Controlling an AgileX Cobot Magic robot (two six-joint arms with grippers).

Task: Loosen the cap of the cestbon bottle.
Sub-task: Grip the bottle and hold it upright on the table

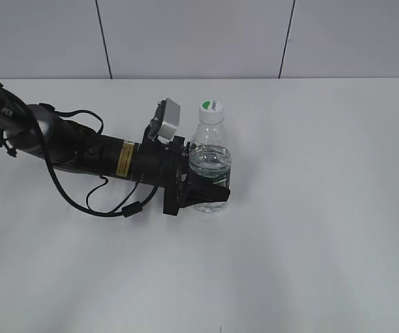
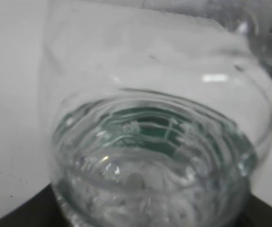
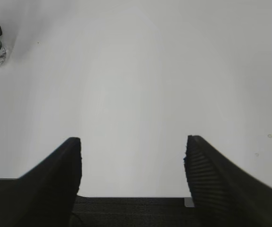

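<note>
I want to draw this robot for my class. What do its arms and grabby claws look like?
The left arm is a thick black tube with a yellow warning sticker and loose black cables looping beside it. A small grey boxy camera sits on its wrist. The left gripper is black and chunky. The right gripper has two black fingers; one finger has a ridged inner face.
</note>
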